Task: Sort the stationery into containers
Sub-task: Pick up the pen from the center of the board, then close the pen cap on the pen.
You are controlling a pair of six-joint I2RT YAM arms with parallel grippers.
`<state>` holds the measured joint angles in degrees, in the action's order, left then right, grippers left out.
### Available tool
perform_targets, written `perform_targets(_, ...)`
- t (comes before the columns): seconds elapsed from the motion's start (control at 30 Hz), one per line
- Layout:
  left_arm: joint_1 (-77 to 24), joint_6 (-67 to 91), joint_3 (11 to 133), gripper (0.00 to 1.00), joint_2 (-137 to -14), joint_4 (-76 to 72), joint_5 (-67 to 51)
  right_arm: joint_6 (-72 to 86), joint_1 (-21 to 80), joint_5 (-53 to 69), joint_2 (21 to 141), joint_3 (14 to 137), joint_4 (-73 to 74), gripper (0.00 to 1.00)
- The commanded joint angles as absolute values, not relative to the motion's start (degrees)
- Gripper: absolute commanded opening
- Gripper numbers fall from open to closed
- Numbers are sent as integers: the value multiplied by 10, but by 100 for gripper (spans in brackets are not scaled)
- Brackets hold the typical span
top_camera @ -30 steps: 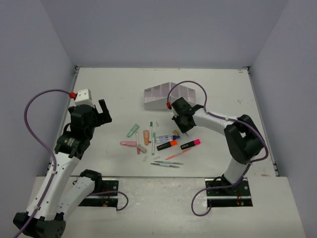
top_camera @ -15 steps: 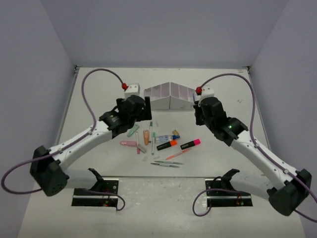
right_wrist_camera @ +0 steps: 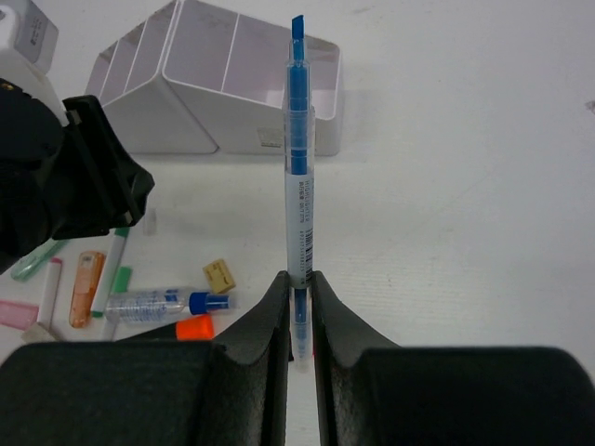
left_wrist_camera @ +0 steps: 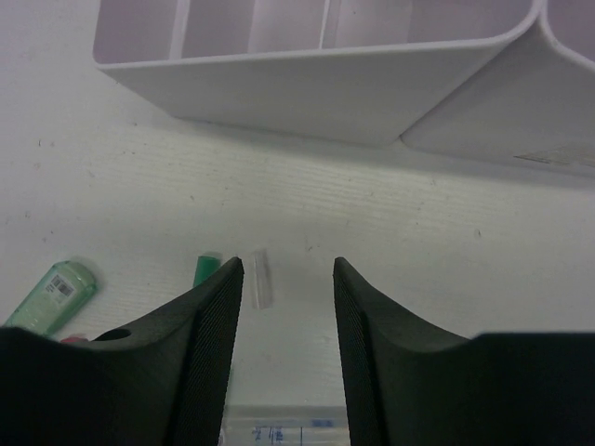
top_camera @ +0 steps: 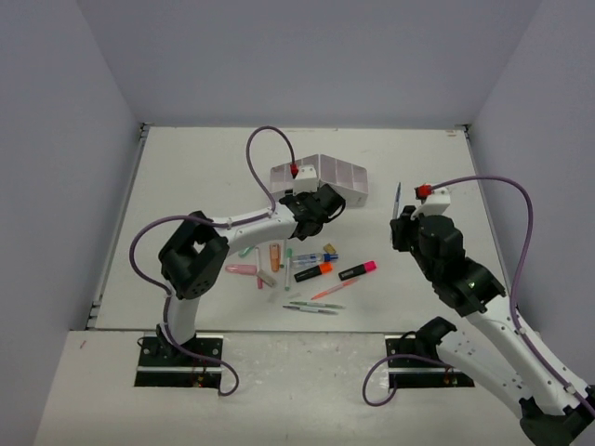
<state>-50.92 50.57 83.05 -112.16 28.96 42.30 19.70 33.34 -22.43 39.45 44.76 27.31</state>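
The right claw (right_wrist_camera: 297, 295) is clamped shut on the lower end of a blue pen (right_wrist_camera: 297, 177), which stands upright above the table (right_wrist_camera: 465, 186), off to the right of the box (right_wrist_camera: 177, 121) and not over it. The left claw (left_wrist_camera: 285, 269) is parted and empty, low over the table just in front of the box, with the other stationery (top_camera: 311, 271) lying loose nearby. The pen looks light, stiff and smooth-barrelled, so pinched this near its end it could pivot or slip; a hold nearer the middle would probably be steadier.
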Motion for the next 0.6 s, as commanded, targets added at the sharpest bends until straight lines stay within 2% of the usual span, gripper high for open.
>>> perform_targets(0.0,-503,541,857,42,-1144,298,480,204,334,-192,409,443,239,0)
perform_targets(0.07,-496,553,864,37,-1163,312,470,201,334,-183,419,446,238,0)
perform_targets(0.23,-492,567,842,33,-1171,298,453,193,334,-174,429,443,221,0)
perform_targets(0.57,-491,585,789,33,-1173,269,415,185,334,-161,443,442,211,0)
